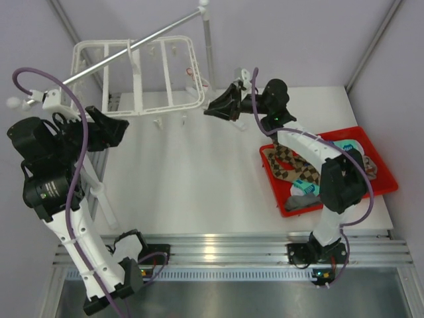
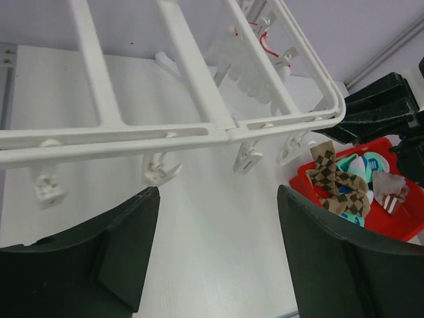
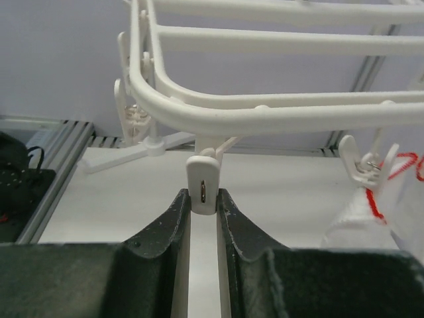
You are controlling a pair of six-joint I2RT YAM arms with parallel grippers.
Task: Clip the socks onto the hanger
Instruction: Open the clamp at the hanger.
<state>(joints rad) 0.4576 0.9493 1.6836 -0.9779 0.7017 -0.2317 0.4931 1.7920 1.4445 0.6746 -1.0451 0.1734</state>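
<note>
The white hanger (image 1: 169, 106) hangs at the back left under a grey rail; it also shows in the left wrist view (image 2: 199, 129) and the right wrist view (image 3: 265, 116). My right gripper (image 3: 202, 199) is shut on one small dangling clip (image 3: 202, 182) at the hanger's right front corner (image 1: 213, 108). The socks lie in a red tray (image 1: 384, 192): brown checkered (image 1: 286, 165), teal-and-white (image 1: 344, 146) and grey (image 1: 301, 202). They also show in the left wrist view (image 2: 334, 179). My left gripper (image 2: 218, 225) is open and empty, below the hanger's front bar at the left (image 1: 122, 129).
The long grey metal rail (image 1: 132, 46) runs diagonally over the hanger on a stand. Several empty clips (image 2: 159, 171) hang from the front bar. A white fabric piece with red thread (image 3: 361, 212) hangs from another clip. An aluminium rail (image 1: 218, 248) lines the near edge.
</note>
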